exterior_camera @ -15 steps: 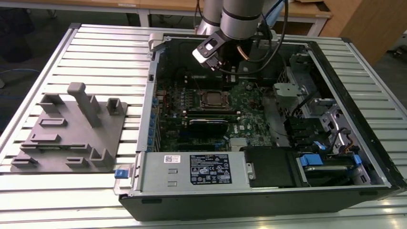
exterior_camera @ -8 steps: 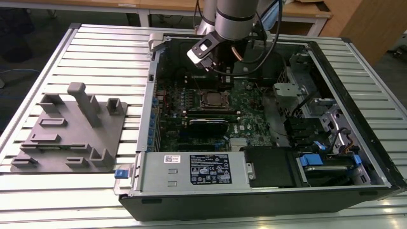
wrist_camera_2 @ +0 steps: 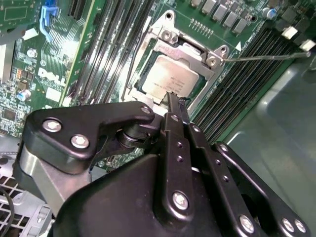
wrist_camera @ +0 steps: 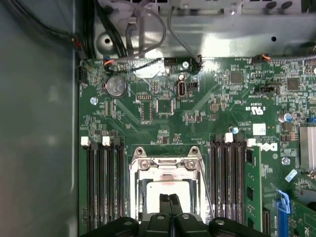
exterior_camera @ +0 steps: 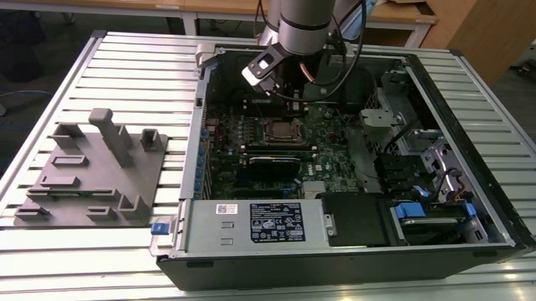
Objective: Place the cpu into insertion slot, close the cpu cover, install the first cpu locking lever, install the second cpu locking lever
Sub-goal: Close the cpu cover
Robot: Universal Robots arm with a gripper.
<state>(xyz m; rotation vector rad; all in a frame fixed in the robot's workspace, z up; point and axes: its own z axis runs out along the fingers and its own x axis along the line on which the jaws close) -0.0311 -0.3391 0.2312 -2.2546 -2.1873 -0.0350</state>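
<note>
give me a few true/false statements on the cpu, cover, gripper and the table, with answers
1. The cpu lies inside the window of the cover. True.
2. The gripper has its fingers spread wide apart. False: in both wrist views they are pressed together, with the tips over the cpu's edge.
3. The cover stands upright, clear of the cpu. False: it lies flat, framing the cpu.
4. A grey fixture lies on the table outside the case, at the exterior view's left. True.
</note>
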